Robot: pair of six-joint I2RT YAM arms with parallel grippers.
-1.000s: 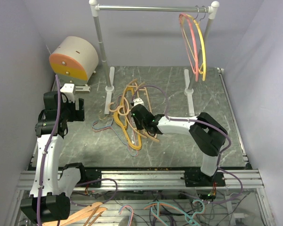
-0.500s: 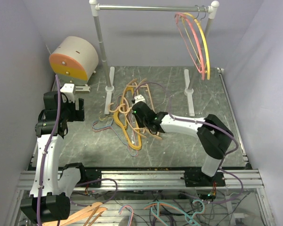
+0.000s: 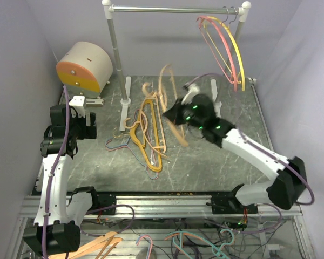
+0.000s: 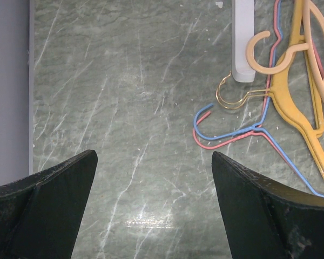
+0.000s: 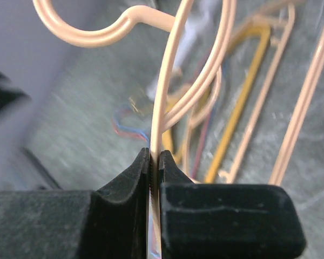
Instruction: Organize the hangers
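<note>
My right gripper (image 3: 175,115) is shut on a peach plastic hanger (image 3: 166,91) and holds it in the air above the pile, blurred by motion. In the right wrist view the peach hanger (image 5: 167,81) runs up from between my shut fingers (image 5: 154,162), its hook at the top. A pile of hangers (image 3: 146,135) lies on the table: thick yellow and peach ones, thin blue and red wire ones. Pink, orange and yellow hangers (image 3: 227,46) hang at the right end of the rail (image 3: 173,9). My left gripper (image 3: 85,127) is open and empty; the left wrist view shows the wire hangers (image 4: 232,132) ahead to the right.
The rail's two posts stand on white feet (image 3: 124,116) at the back of the dark marble table (image 3: 216,167). A round beige box with an orange face (image 3: 83,67) sits at the back left. More hangers lie below the table's near edge (image 3: 97,245).
My right gripper has lifted the peach hanger out of the pile and swung up and to the right toward the rail. The hung hangers swing a little. The left arm has not moved.
</note>
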